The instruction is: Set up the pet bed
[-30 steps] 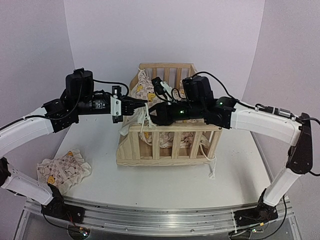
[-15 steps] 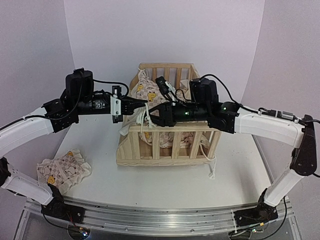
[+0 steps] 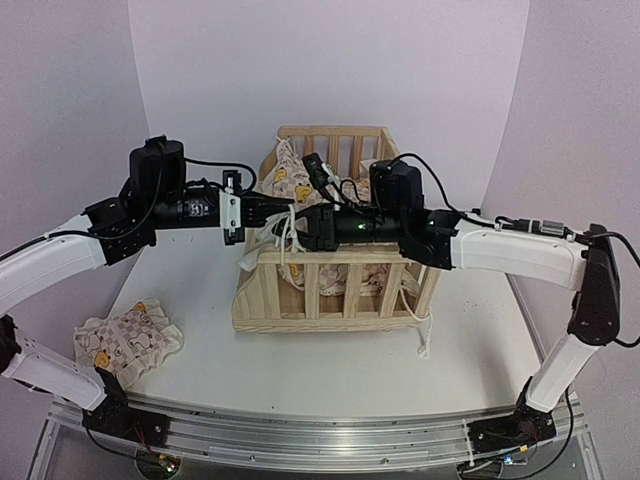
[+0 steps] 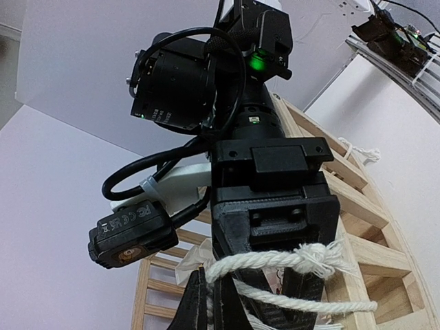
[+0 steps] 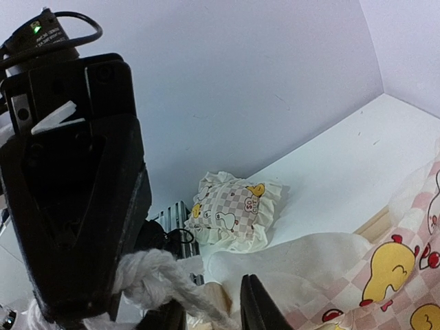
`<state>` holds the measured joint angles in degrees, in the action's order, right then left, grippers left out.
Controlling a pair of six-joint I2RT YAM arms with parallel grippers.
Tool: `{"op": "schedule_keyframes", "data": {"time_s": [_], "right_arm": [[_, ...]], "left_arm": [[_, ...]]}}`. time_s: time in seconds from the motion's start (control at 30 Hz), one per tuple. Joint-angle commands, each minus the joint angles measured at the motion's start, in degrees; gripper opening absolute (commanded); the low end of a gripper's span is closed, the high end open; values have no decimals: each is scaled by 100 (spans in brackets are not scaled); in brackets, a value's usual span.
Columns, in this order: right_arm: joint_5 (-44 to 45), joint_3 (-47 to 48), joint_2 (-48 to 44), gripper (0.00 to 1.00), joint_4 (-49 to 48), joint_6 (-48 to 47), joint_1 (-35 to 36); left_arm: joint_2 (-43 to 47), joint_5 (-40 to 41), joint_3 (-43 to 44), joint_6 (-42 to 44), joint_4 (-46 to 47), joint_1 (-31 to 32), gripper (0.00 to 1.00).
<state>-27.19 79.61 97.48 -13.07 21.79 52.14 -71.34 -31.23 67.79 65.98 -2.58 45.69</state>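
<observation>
Pine frame between two tools at a tie string

Pine frame [image 3: 330, 322] stands upright in the middle of the surface [image 3: 330, 370], with the checked cushion [image 3: 285, 170] inside it. The cushion's far left part is bunched up against the back rail.

Both tools meet tip to tip above the frame's left rail, toward its near end. The left tool [image 3: 285, 212] reaches in level from the left. Its jaws are closed on a white string [image 3: 288, 232], which hangs in loops down the outside of that corner.

The right tool [image 3: 300, 222] reaches from the right, across the top of the frame and just above the front rail. Its wrist view shows its fingers [image 5: 258, 302] set partly apart, with the knotted string leading from the left tool's tip down into the gap between them. The string looks thinner than the gap, and whether either finger presses on it cannot be told.

A small ruffled pillow [image 3: 128, 338] in the same check lies on the surface at the near left, well apart from the frame and both tools
</observation>
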Motion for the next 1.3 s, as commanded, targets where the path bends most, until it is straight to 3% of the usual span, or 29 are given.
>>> {"op": "schedule_keyframes", "data": {"time_s": [0.0, 0.07, 0.13, 0.33, 0.67, 0.93, 1.13, 1.27], "right_arm": [[-327, 218, 100, 19, -421, 231, 83], [-308, 193, 96, 6, -415, 331, 79], [-291, 115, 51, 1, -396, 372, 83], [241, -358, -379, 0, -77, 253, 67], [1644, -290, -923, 0, 1560, -234, 11], [1985, -330, -1077, 11, 1899, -255, -2], [1833, -217, -1017, 18, 1948, -240, -2], [1251, -217, -1073, 21, 1828, -440, 2]], "left_arm": [[170, 128, 155, -67, 463, -34, 0], [169, 142, 142, -58, 461, -36, 0], [171, 171, 130, -45, 468, -34, 0], [187, 313, 113, -69, 358, -40, 0], [231, 298, 94, -96, -41, -48, 0], [182, 154, 255, -648, -225, -51, 0], [1, -1, 571, -1391, -401, -52, 0], [-168, 124, 812, -1925, -484, -52, 0]]}}
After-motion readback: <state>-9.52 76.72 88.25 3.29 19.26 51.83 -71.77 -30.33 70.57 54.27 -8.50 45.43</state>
